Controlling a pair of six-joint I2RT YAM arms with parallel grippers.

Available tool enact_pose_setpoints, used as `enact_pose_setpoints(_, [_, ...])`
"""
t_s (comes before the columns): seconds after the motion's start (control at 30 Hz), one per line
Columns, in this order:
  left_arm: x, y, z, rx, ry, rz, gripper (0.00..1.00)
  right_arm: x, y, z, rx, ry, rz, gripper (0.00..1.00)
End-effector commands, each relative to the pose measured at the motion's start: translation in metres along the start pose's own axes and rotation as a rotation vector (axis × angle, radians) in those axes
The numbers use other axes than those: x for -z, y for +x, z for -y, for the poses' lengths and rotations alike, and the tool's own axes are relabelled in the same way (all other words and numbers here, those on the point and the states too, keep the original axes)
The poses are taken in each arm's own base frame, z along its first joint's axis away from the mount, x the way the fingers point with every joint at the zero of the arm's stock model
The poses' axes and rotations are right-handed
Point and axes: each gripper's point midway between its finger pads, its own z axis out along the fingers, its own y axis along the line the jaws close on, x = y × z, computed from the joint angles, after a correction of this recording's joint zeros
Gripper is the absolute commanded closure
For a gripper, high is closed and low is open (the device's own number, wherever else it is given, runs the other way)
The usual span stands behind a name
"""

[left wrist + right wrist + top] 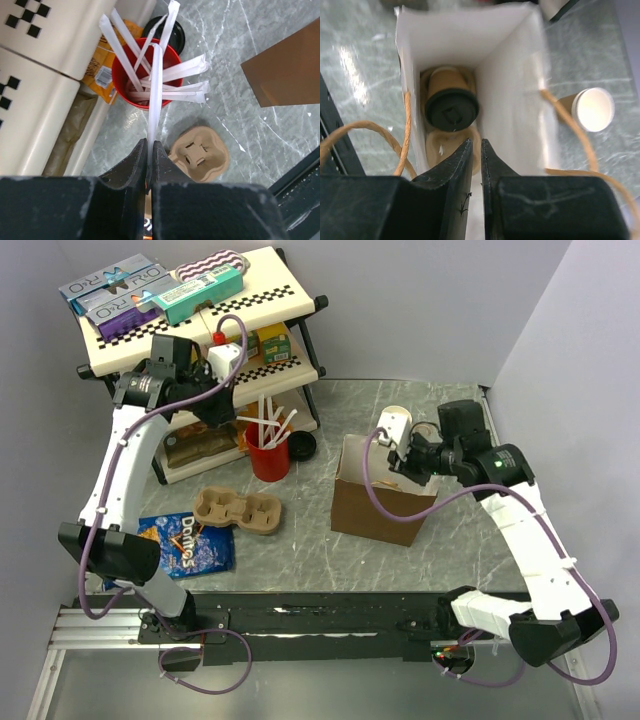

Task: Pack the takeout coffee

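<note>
The takeout coffee (451, 107) stands upright inside the brown paper bag (375, 510), at the bottom, close to the bag's left inner wall as the right wrist view shows it. Its black lid is on, and a tan moulded piece (440, 147) lies beneath it. The bag stands open-topped on the table, with its twine handles hanging outside both side walls. The right gripper (475, 150) hovers over the bag's near rim with its jaws almost together and only a narrow slit between them. It cannot be told whether they pinch the rim. The coffee is not in their grasp. A lidless tan cup (590, 107) stands upright just outside the bag's right wall. The left gripper (148, 147) is well to the left of the bag and is clenched on one white paper-wrapped stick (154, 100). That stick runs from the jaws up across the red cup (268, 462), which holds more such sticks. A moulded cup carrier (238, 510) lies on the table left of the bag. A Doritos packet (190, 540) lies farther left of the bag again.
</note>
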Motion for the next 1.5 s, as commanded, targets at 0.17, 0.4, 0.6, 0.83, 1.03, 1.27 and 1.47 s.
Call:
enact_pose_setpoints(0.17, [-0.009, 0.015, 0.008, -0.02, 0.065, -0.098, 0.99, 0.035, -0.06, 0.027, 0.008, 0.111, 0.18, 0.76])
enact_pose_setpoints(0.4, [0.008, 0.042, 0.003, -0.123, 0.009, -0.187, 0.99, 0.038, -0.051, 0.04, -0.006, 0.184, 0.171, 0.7])
enact_pose_setpoints(0.6, [-0.036, 0.044, 0.008, -0.12, 0.059, -0.279, 0.98, 0.04, -0.038, 0.069, -0.099, 0.182, 0.136, 0.55])
enact_pose_setpoints(0.83, [-0.064, 0.008, -0.001, -0.13, -0.03, -0.172, 0.47, 0.037, -0.01, 0.074, -0.125, 0.072, 0.042, 0.37])
enact_pose_setpoints(1.03, [-0.044, -0.014, 0.001, -0.153, -0.072, -0.063, 0.22, 0.027, 0.005, 0.053, -0.141, -0.016, 0.033, 0.3])
enact_pose_setpoints(1.27, [0.019, -0.059, 0.063, -0.347, 0.112, 0.259, 0.13, 0.014, 0.026, 0.052, -0.176, -0.001, -0.006, 0.3])
enact_pose_setpoints(1.47, [0.033, -0.066, 0.156, -0.562, 0.352, 0.402, 0.08, 0.002, 0.036, 0.056, -0.17, -0.019, -0.024, 0.42])
